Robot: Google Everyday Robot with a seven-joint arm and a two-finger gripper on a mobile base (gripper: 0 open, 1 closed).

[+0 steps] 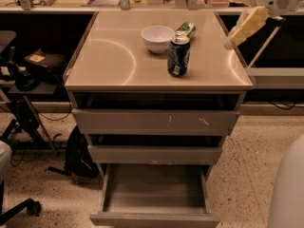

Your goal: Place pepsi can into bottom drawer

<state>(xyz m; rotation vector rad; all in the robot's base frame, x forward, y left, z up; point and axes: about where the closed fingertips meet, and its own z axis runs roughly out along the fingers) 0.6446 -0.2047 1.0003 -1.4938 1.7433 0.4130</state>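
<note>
The pepsi can (178, 56), dark blue with a silver top, stands upright on the cabinet top (118, 56), right of centre. The bottom drawer (154, 219) is pulled out and its inside looks empty. My gripper (229, 21), with pale yellow fingers (249, 24), hangs above the cabinet's far right corner. It is to the right of the can, higher than it and apart from it. Its fingers are spread open and hold nothing.
A white bowl (157, 38) and a green can (186, 30) lying on its side sit just behind the pepsi can. The two slimmer drawers (154, 121) above are slightly out. A black bag (78, 153) and a chair (19, 80) stand at the left. My white body (289, 189) is at the lower right.
</note>
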